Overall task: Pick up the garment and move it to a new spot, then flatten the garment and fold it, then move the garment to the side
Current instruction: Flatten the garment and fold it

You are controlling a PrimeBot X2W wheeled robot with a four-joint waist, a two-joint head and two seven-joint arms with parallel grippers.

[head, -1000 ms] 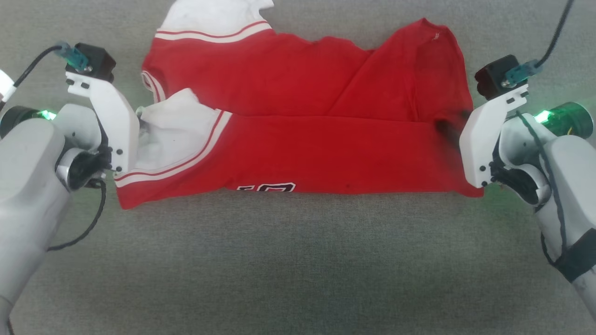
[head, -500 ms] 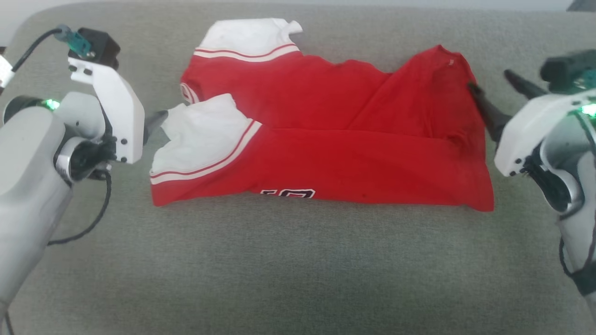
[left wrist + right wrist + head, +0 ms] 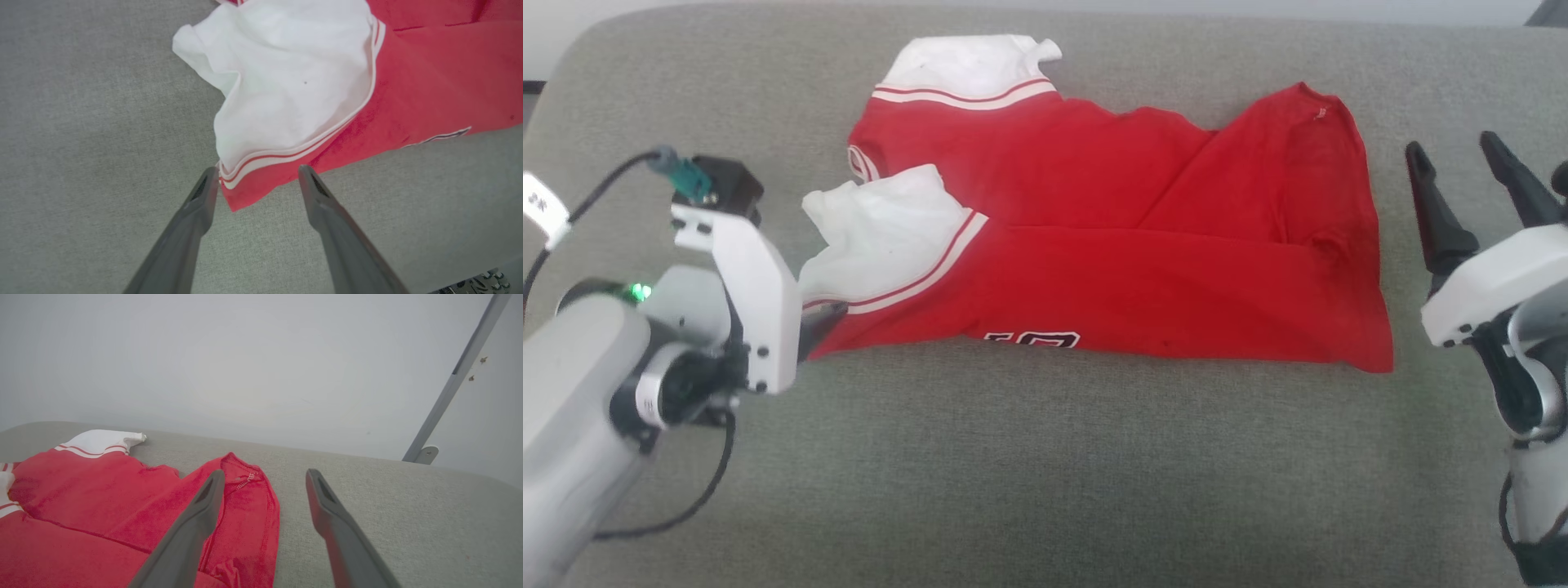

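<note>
Garment [image 3: 1094, 245]: red jersey, folded once, flat on grey cushion [image 3: 1045, 474]. Near: L gripper [image 3: 257, 169] spread, fingertips straddling near-left corner, no pinch yet. Farther: R gripper [image 3: 1450, 143] spread, raised beside right edge. Step: folding, prob. midway. Next: pinch corner, carry across w/o dragging layers.

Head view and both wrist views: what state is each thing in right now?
garment: folded over once, lying on the grey padded surface, not gripped.
left gripper: open, fingers either side of the garment's near left corner.
right gripper: open, off the garment's right edge, holding nothing.
</note>
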